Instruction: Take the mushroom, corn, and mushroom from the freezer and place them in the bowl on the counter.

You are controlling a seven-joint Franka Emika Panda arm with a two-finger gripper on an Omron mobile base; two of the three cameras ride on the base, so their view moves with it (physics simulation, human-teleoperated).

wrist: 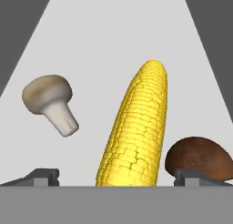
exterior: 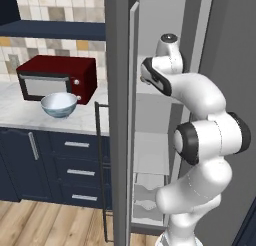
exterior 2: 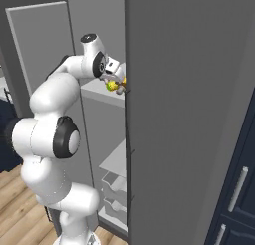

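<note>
A: The corn cob (wrist: 136, 132) lies nearest, on the freezer (exterior 2: 174, 114) shelf between the jaws, which stand wide apart and empty. A brown mushroom (wrist: 198, 157) sits by one fingertip (wrist: 193, 175), a pale mushroom (wrist: 50, 100) further off.

B: It's probably stiff, light and inclined to roll. Grip across its thick middle.

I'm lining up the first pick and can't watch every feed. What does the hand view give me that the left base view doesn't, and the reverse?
Hand view: the pale beige mushroom, the long yellow corn cob and the dark brown mushroom lying on a pale freezer shelf, the corn between the open fingers.

Left base view: the small glossy pale blue-grey bowl on the white-grey marbled counter, in front of the dark red microwave, beside the freezer's open door.

Both: the freezer's pale interior.
</note>
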